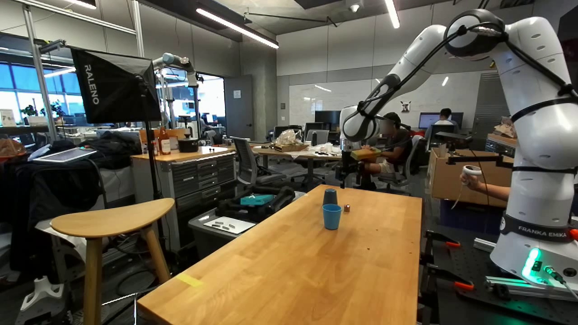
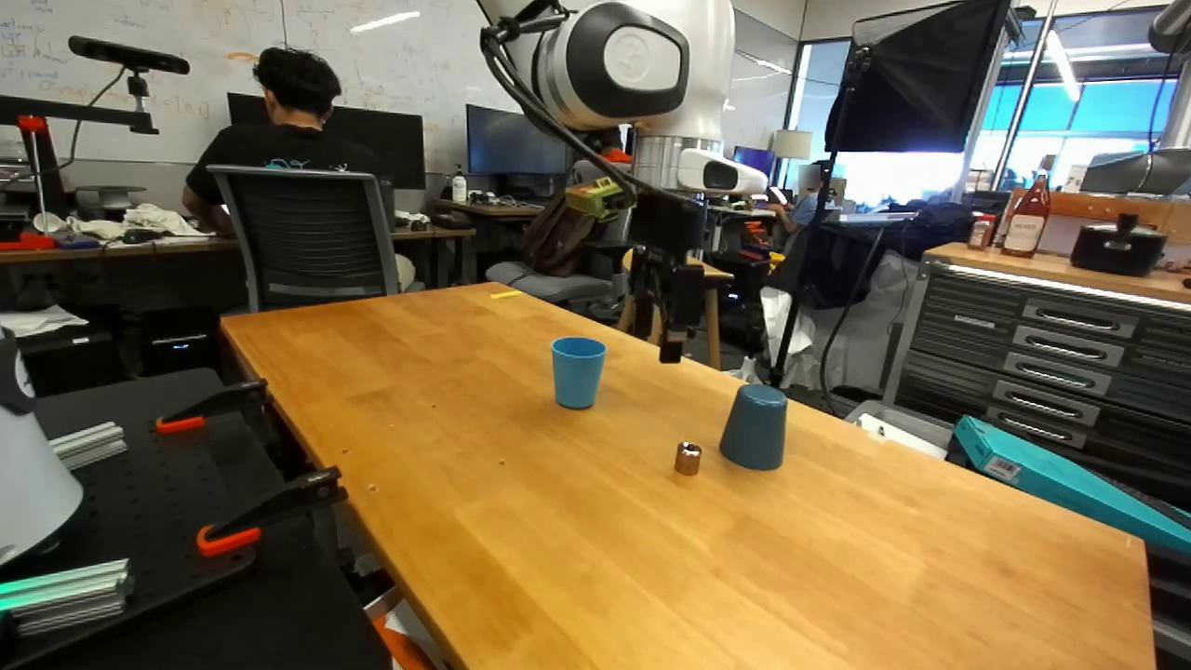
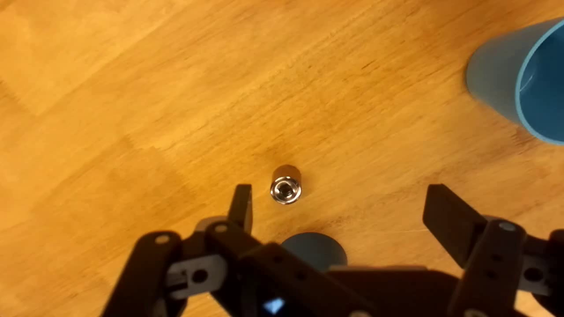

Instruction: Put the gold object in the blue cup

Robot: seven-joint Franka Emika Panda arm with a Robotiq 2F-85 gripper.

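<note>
The gold object (image 1: 347,208) is a small shiny metal cylinder standing on the table, also seen in an exterior view (image 2: 688,459). In the wrist view it (image 3: 286,184) has a round recess in its top. The blue cup (image 1: 332,217) stands upright, open end up; it also shows in an exterior view (image 2: 578,377) and at the right edge of the wrist view (image 3: 500,77). My gripper (image 3: 339,189) is open and empty, pointing down above the table. In the wrist view the gold object appears between the fingers, nearer the left one. The gripper also shows in both exterior views (image 1: 347,175) (image 2: 659,335).
A darker blue cup (image 2: 755,428) stands upside down beside the gold object; the gripper partly hides it in the wrist view (image 3: 315,248). The long wooden table (image 1: 289,280) has a black board with clamps (image 2: 270,512) beside its robot-side edge. A teal box (image 2: 1070,484) lies beyond the opposite edge.
</note>
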